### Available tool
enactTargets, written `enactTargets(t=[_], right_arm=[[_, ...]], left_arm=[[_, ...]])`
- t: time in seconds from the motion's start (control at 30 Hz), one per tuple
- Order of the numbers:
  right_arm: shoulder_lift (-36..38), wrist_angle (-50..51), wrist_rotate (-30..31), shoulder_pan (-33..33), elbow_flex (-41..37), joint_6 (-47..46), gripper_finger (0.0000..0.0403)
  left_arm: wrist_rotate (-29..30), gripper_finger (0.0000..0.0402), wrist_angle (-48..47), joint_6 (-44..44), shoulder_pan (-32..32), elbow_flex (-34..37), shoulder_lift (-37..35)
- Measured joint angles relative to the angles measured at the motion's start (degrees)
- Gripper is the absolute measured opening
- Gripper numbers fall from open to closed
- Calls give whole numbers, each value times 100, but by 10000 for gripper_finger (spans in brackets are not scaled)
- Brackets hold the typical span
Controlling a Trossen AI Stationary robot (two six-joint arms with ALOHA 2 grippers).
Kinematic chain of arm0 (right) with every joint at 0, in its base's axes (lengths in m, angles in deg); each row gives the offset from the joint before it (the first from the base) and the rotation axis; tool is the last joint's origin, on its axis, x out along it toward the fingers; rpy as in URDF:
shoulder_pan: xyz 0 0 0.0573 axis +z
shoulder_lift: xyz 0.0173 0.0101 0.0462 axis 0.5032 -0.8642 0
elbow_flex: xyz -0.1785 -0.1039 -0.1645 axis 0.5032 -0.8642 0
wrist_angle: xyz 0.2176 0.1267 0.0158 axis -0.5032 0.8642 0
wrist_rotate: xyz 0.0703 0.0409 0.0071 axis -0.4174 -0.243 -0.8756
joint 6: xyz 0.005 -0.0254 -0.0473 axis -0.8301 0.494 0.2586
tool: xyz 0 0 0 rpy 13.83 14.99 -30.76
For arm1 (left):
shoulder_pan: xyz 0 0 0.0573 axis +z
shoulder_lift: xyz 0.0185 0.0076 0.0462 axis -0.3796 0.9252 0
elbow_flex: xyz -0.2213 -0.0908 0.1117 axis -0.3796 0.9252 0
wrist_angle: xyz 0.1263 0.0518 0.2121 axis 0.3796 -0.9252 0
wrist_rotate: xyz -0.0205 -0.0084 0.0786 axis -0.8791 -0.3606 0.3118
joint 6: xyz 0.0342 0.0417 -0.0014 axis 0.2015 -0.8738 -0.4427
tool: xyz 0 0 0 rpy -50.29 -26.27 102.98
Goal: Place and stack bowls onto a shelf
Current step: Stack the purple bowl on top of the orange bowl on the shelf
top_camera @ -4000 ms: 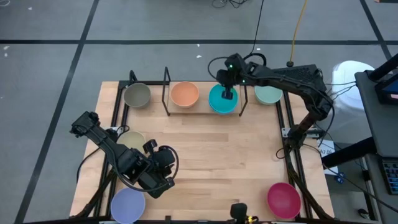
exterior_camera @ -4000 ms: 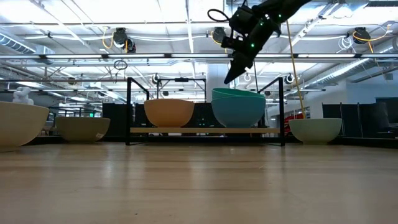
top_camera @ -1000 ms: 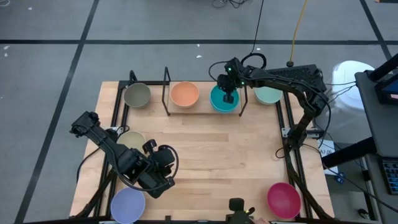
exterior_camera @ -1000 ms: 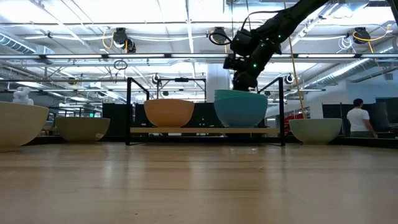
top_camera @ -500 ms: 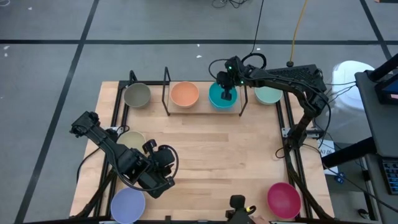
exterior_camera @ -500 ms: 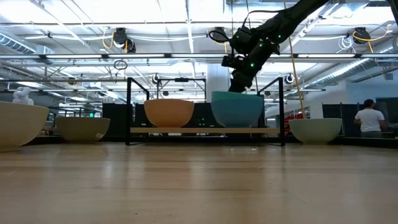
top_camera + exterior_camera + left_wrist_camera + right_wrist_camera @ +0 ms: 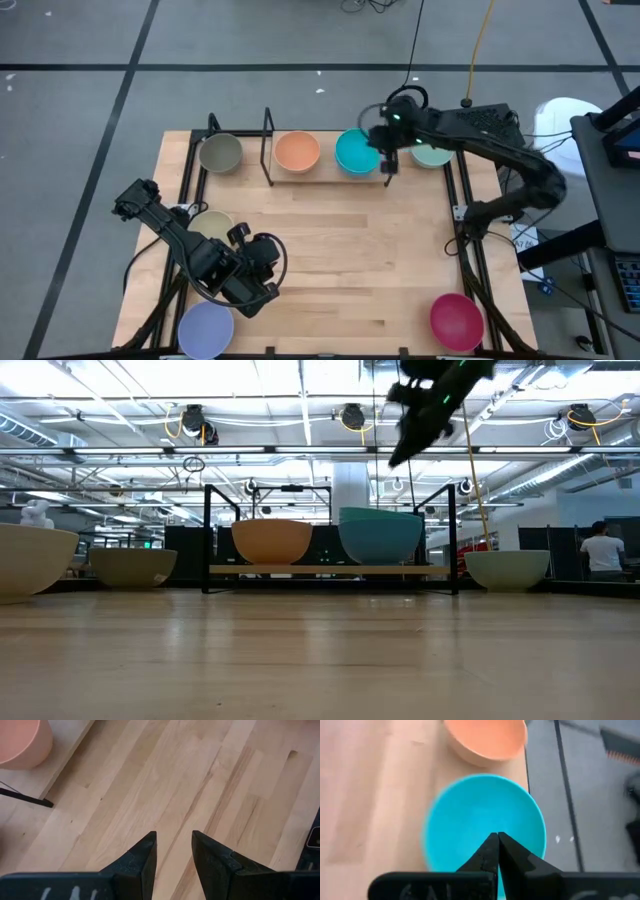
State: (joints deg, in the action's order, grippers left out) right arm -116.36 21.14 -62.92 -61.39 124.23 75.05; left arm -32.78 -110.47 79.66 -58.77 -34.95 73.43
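My right claw [image 7: 389, 163], fingers together and empty, has lifted off the round cyan plastic bowl [image 7: 357, 153], now seated beside the orange bowl [image 7: 297, 151] on the black-rod shelf [image 7: 268, 150]; left claw [image 7: 172, 851] waits apart.

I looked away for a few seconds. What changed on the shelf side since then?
The right tool, shut, lifted out of the cyan bowl and swung right, toward the mint bowl. The cyan bowl shifted slightly on the shelf. The orange bowl and the left tool stayed put.
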Motion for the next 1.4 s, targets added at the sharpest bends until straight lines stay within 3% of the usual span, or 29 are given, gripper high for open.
enactTargets(t=[0.37,0.63,0.77,0.83,1.0,1.17,1.23,1.4], right_arm=[[1959,676,246,817,0,-956,0],[2800,680,230,1111,0,-1180,0],[3027,684,228,1218,0,-1263,0],[3095,688,226,1249,0,-1306,0],[3172,698,226,1305,0,-1309,0],[3159,707,224,1305,0,-1309,0],[3150,707,224,1305,0,-1309,0],[3143,704,224,1305,0,-1309,0]], left_arm=[[-167,129,1,90,1,0,0],[-1530,129,-55,361,-227,297,-4],[-2549,129,-62,1247,-548,681,-4],[-2785,129,-58,1615,-766,856,-4],[-2822,129,-40,3100,-1154,1203,-2],[-2822,129,61,6265,-1283,1294,-2],[-2820,129,307,7153,-1283,1294,-2],[-2815,129,902,7783,-1279,1293,22]])
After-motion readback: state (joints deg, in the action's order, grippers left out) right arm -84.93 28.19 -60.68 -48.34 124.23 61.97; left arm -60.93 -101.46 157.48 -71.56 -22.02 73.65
